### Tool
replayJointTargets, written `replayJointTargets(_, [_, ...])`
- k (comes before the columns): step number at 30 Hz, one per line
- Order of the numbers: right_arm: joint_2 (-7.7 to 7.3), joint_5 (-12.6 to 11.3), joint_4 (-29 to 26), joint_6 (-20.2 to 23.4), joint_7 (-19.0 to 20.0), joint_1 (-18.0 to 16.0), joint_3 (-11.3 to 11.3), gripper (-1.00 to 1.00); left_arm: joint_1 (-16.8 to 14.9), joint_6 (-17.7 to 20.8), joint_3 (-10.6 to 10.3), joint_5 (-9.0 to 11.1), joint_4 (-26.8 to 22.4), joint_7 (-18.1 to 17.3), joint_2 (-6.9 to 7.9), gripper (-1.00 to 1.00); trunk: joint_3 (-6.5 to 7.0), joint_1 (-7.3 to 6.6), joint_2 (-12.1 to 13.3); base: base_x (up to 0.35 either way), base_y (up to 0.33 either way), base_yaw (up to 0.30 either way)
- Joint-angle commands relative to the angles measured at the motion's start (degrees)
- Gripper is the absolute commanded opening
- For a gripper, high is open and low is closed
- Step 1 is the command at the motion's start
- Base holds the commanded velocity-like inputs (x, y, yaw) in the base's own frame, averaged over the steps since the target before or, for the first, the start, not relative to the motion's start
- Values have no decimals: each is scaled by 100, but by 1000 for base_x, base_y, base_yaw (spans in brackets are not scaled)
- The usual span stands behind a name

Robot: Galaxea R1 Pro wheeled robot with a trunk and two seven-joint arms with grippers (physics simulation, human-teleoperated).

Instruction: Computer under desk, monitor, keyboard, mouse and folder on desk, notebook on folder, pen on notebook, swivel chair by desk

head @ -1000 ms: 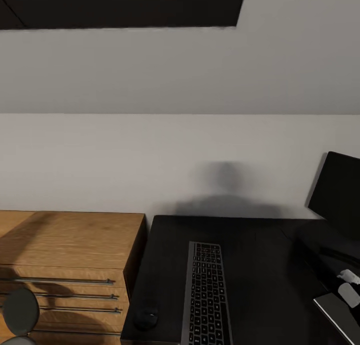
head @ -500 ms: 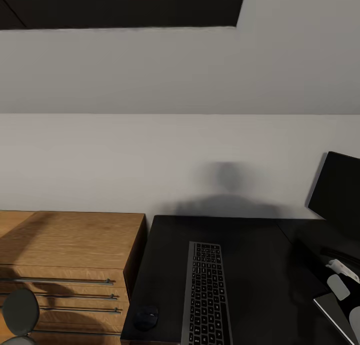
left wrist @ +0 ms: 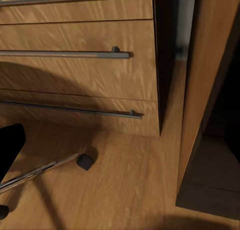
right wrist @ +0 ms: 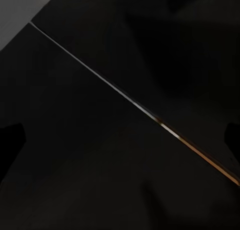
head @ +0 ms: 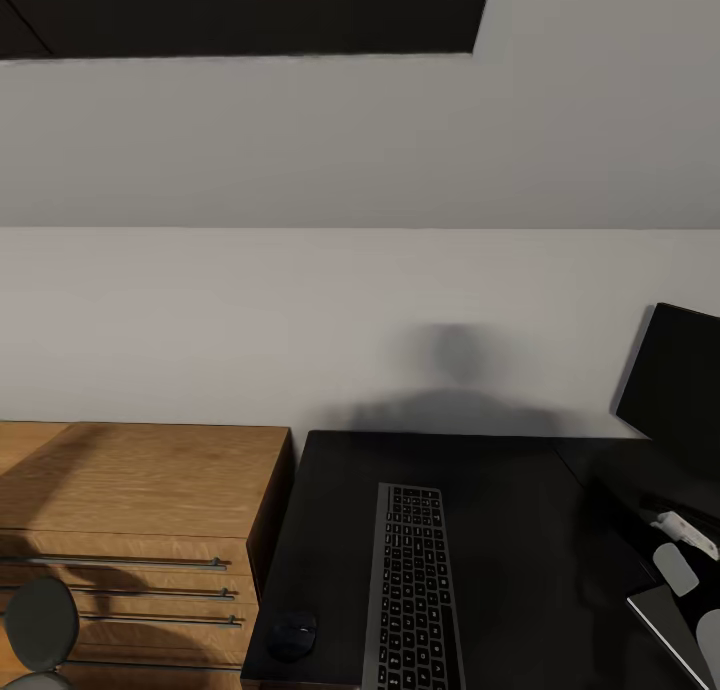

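The glossy black desk (head: 500, 530) fills the lower middle and right of the head view. The slim keyboard (head: 408, 590) lies on it lengthwise, and the small black mouse (head: 293, 635) sits to its left near the desk's corner. The monitor (head: 675, 385) stands at the far right against the wall. My right arm's pale wrist parts (head: 680, 568) hover over the desk below the monitor. In the right wrist view my right gripper (right wrist: 120, 137) is open over the bare black desktop (right wrist: 90, 180), with dark fingertips (right wrist: 10, 142) at both frame edges. One dark fingertip (left wrist: 9, 145) of the left gripper shows above the floor.
A low wooden drawer cabinet (head: 130, 500) stands left of the desk; its drawer fronts (left wrist: 75, 75) face the left wrist. A silver chair leg with a castor (left wrist: 85, 161) rests on the wood floor (left wrist: 125, 190). A flat grey slab (head: 655, 615) lies at the desk's near right.
My right arm's pale wrist parts have shifted away from me and slightly left, toward the monitor's foot. Keyboard, mouse and monitor have not moved.
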Motion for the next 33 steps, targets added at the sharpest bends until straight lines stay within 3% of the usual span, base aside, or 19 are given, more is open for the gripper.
replayJointTargets(1, [4,-23,-6,33,26,-4,-40,100,-3,-8,-50,22,2,38,-1,100,-7,0,-4,0,0,0])
replayJointTargets(25, [-2,25,-7,38,-41,-4,-11,100,-3,-12,-30,124,1,38,49,100,-7,0,-4,0,-86,0])
replayJointTargets(30, [-10,28,-4,55,-190,-4,-7,100,-3,-12,-30,132,1,40,50,100,-7,0,-4,0,-2,0])
replayJointTargets(33, [-22,29,-2,67,-506,-6,-6,100,-3,-12,-32,135,0,39,51,100,-7,0,-4,0,0,0])
